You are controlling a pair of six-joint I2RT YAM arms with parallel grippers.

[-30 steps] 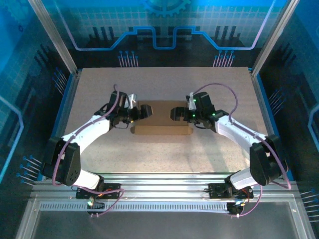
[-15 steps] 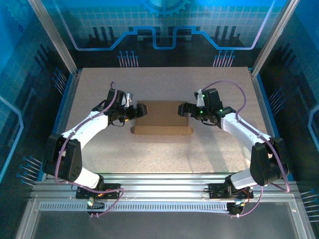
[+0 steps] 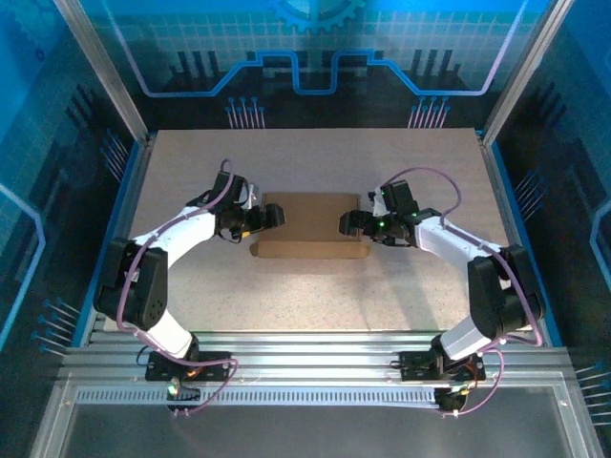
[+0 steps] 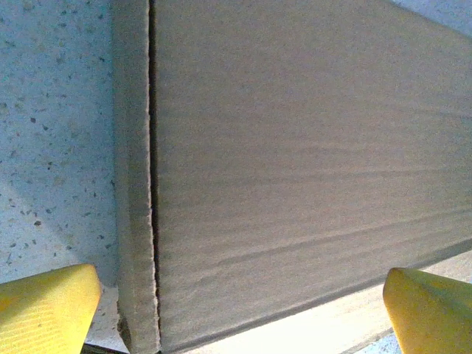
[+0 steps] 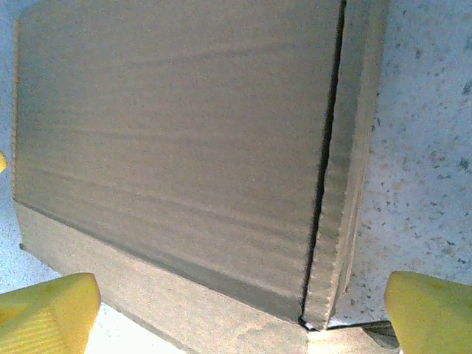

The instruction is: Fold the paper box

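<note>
The paper box (image 3: 310, 221) lies flat in the middle of the table (image 3: 315, 296), a narrow strip along its near edge. The left gripper (image 3: 272, 216) hangs over its left end and the right gripper (image 3: 348, 224) over its right, both spread wide, gripping nothing
</note>
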